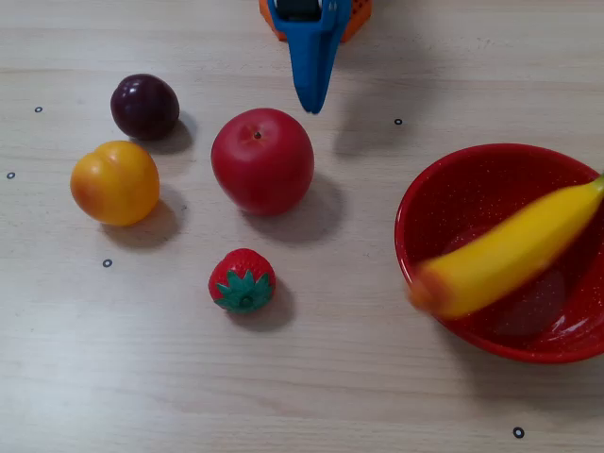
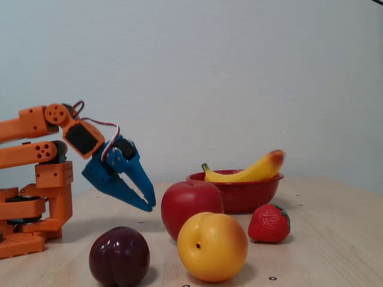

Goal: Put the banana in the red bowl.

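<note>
The yellow banana [image 1: 510, 255] lies across the red bowl [image 1: 422, 209] at the right in a fixed view, with its orange-brown blunt end over the near-left rim and looking blurred. From the side, the banana [image 2: 251, 172] rests on the bowl [image 2: 251, 194] with the blunt end sticking up past the rim. My blue gripper [image 1: 311, 106] hangs at the top centre, well apart from the bowl. It points down over the table, and in both fixed views its fingers are together with nothing between them [image 2: 148, 206].
A red apple [image 1: 262, 160] sits mid-table just below the gripper. A dark plum [image 1: 144, 106] and an orange-yellow fruit [image 1: 115, 182] are at the left, and a strawberry [image 1: 243, 280] lies nearer the front. The orange arm base [image 2: 36, 197] stands at the left.
</note>
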You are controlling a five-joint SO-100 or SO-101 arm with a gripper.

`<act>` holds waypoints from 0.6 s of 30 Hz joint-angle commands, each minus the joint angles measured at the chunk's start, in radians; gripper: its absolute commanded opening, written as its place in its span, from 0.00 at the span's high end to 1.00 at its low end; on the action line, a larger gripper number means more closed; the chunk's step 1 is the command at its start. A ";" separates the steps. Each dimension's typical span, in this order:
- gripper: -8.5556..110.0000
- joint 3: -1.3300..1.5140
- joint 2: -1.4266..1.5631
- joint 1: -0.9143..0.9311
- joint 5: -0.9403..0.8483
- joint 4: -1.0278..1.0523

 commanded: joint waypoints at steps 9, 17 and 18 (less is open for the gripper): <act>0.93 -0.015 0.008 -0.005 -0.064 -0.091; 0.93 -0.014 0.008 0.002 -0.063 -0.091; 0.93 -0.014 0.008 0.002 -0.064 -0.091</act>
